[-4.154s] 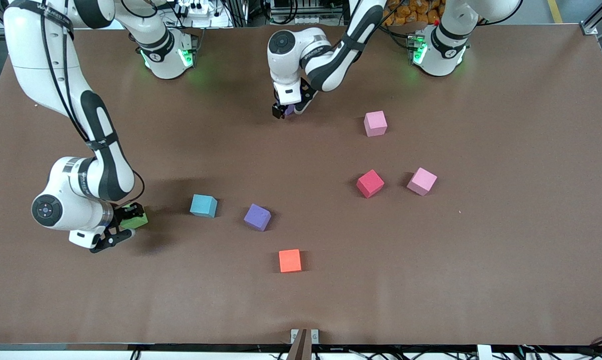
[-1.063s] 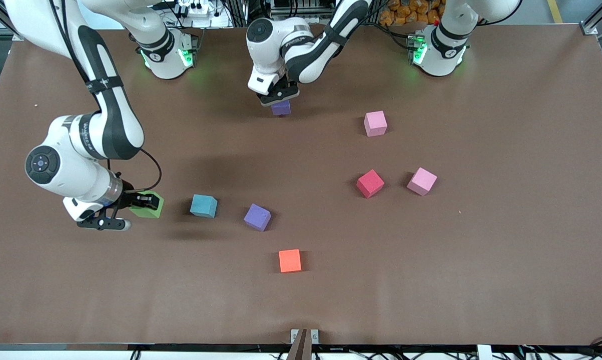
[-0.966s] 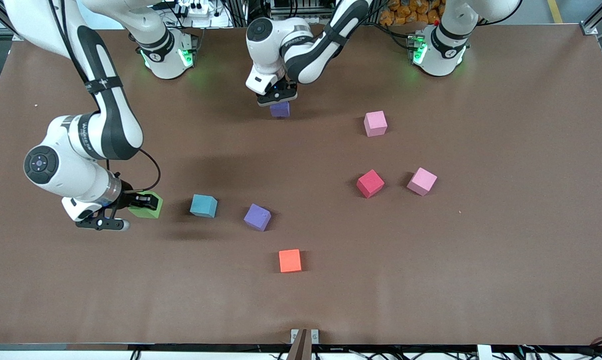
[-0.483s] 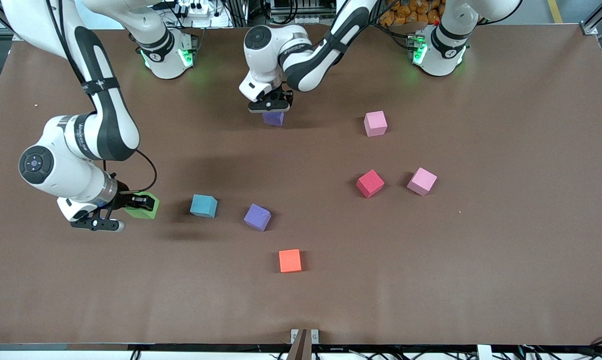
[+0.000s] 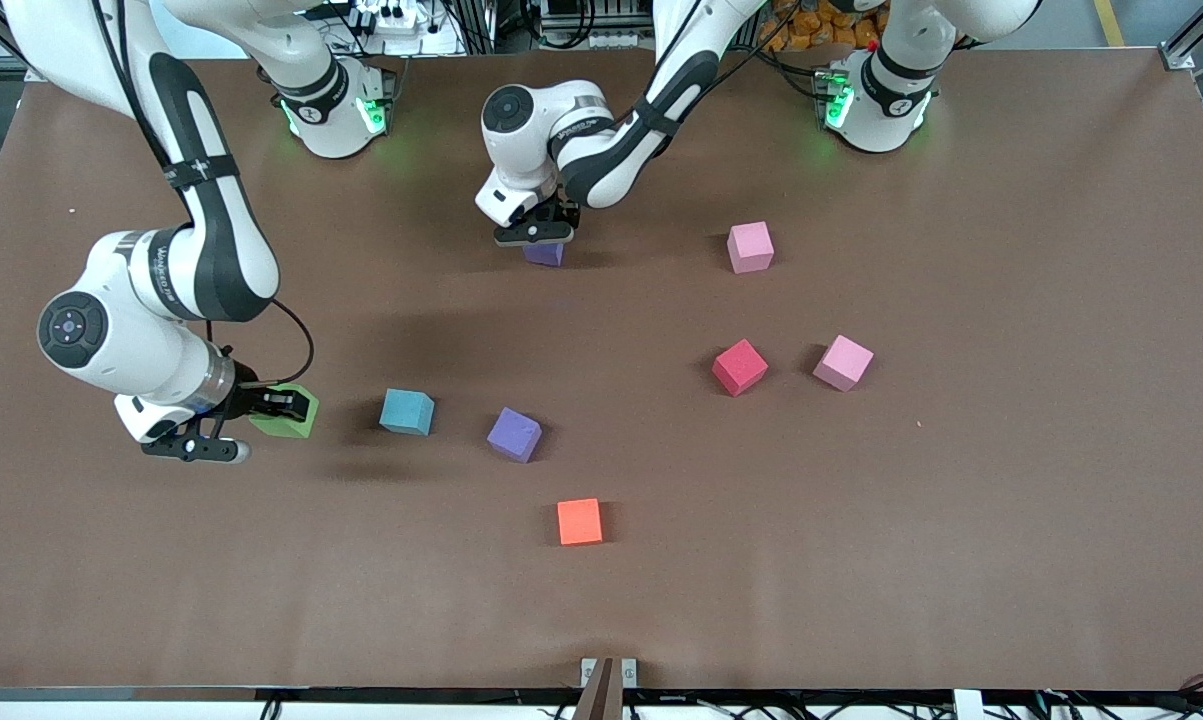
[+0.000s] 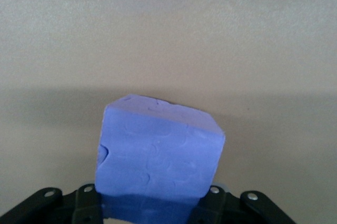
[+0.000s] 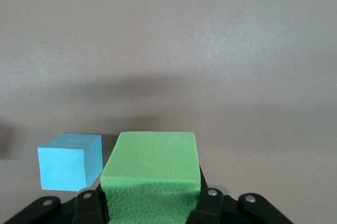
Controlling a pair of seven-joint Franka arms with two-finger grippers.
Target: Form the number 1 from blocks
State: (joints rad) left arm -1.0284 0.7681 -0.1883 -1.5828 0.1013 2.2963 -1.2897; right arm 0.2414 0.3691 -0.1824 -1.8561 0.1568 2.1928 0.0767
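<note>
Left gripper [image 5: 539, 236]: you see it clamped on a purple block [image 6: 158, 153], over the table [image 5: 1011, 500].
Right gripper [image 5: 251, 420]: you see it gripping the green block [image 7: 151, 174], beside the light blue block [image 5: 407, 411].

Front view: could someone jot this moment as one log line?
left gripper: shut on purple foam cube | right gripper: shut on green foam cube | six cubes loose on brown table
</note>
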